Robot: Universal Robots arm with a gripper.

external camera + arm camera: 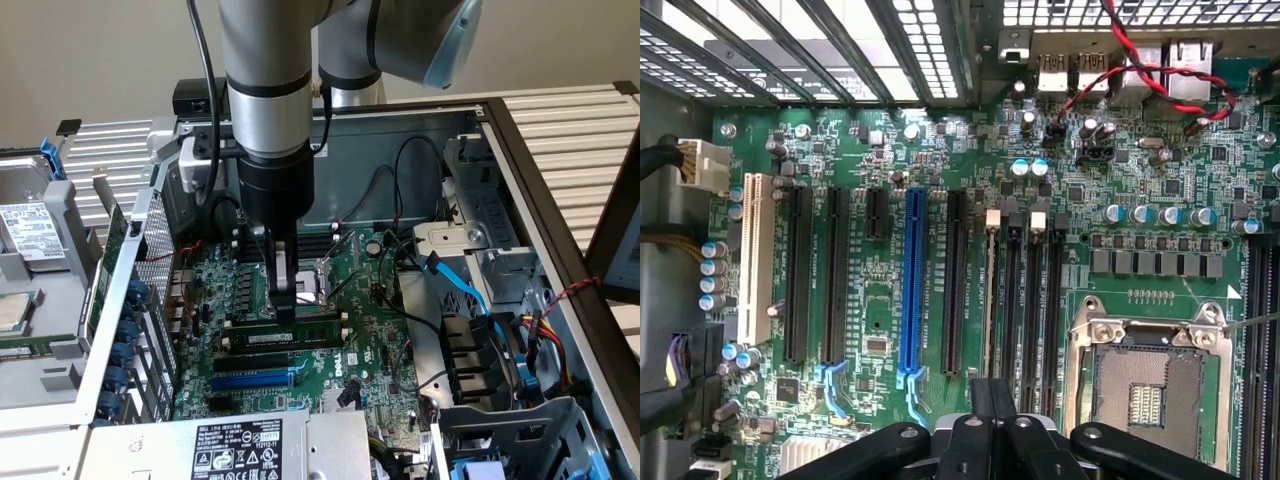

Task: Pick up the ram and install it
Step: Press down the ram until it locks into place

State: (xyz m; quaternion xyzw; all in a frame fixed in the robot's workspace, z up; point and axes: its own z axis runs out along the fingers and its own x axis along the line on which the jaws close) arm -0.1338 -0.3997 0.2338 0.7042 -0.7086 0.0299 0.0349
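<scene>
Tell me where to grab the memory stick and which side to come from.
Take the memory stick by its long top edge near the middle, pinching its two flat faces, and come straight down from above. It is thin and seems to stand on edge among the slots, so its sides are crowded. The gripper hangs over its middle.

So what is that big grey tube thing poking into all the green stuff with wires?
That tube is a robot arm. At its tip is a pincer for grabbing. One picture is taken from outside, looking into an opened computer case. The other comes from a camera on the arm's wrist, looking down at the green motherboard. The pincer is above the ram, a long thin memory stick lying along its slot beside the blue expansion slot. The silver square is the processor socket. Coloured cables run along the side.
</scene>
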